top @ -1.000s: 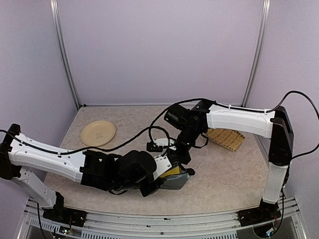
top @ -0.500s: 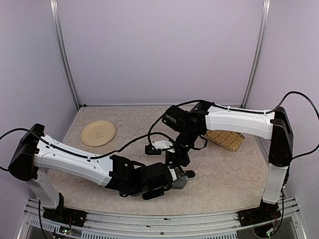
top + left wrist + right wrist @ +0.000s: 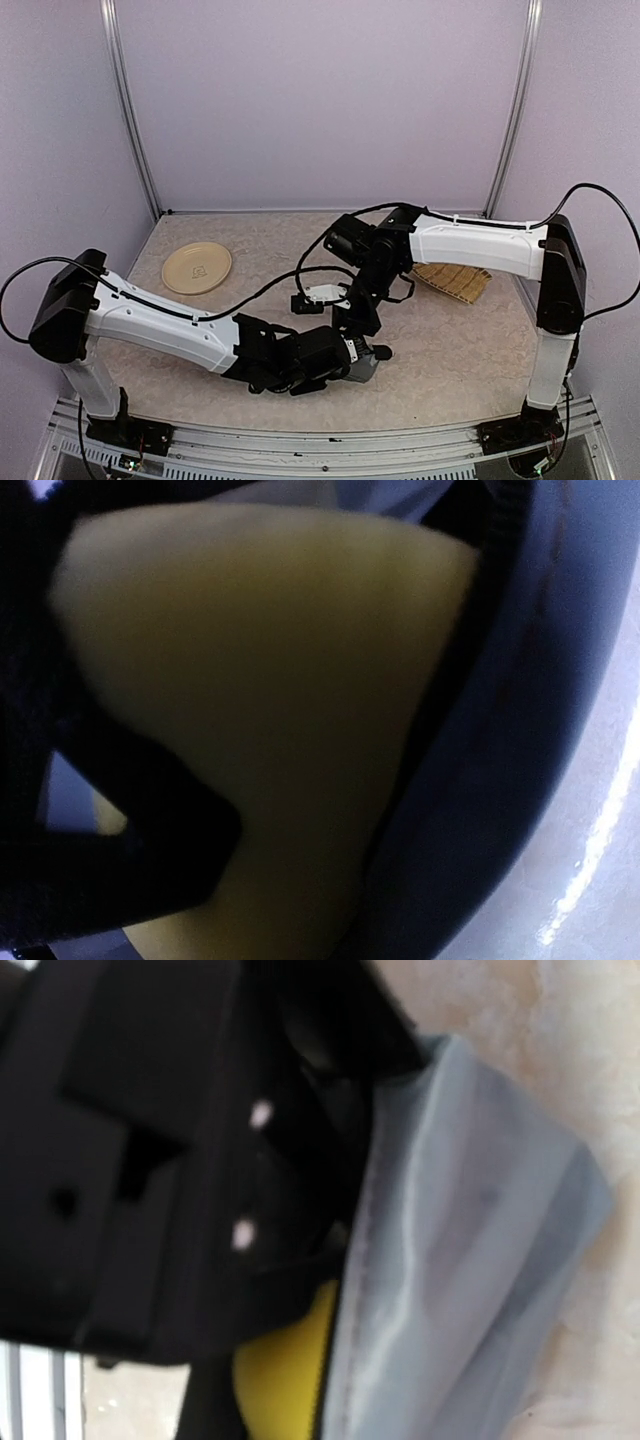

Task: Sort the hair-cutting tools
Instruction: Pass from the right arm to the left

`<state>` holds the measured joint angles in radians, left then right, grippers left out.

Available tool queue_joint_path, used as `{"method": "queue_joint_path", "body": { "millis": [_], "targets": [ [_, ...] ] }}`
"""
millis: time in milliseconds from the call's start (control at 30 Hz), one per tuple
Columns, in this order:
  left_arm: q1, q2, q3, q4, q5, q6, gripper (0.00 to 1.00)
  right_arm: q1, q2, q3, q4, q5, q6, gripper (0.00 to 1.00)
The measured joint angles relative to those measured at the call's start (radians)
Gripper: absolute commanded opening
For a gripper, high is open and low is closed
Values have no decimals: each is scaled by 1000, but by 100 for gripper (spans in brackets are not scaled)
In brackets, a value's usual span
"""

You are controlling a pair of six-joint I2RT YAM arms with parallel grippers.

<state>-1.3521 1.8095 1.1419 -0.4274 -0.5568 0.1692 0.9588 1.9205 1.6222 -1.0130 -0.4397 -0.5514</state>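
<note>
From above, the left hand (image 3: 342, 362) is pushed into the mouth of the grey pouch (image 3: 366, 368) lying on the surface (image 3: 450, 350). The right hand (image 3: 360, 322) hangs just behind it at the pouch's far rim, seemingly propping it open. No hair-cutting tools show loose around either hand, so they are likely inside the pouch or hidden under the arms. The left wrist view is filled by yellow lining (image 3: 280, 700), with the zip edge (image 3: 500, 730) to the hand's right. A blurred dark shape (image 3: 110, 860) at lower left may be a finger or a tool, and I cannot tell whether this hand is spread or pinching. The right wrist view shows grey fabric beside black housing (image 3: 150, 1160), and its own grip is shut. The step looks like working a tool in or out of the pouch; the next move calls for a sure pinch and a slow path clear of the rim.
</note>
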Motion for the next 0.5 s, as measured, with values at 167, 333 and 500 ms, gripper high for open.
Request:
{"method": "queue_joint_path", "body": {
  "millis": [167, 333, 500],
  "targets": [
    [-3, -11, -49, 72, -36, 5, 0, -8, 0, -19, 20, -9, 7, 0],
    [-32, -105, -203, 228, -134, 15, 0, -8, 21, -43, 67, -50, 29, 10],
    [-42, -164, -304, 338, -207, 2, 0, -6, 81, -45, 85, -34, 63, 32]
  ]
}}
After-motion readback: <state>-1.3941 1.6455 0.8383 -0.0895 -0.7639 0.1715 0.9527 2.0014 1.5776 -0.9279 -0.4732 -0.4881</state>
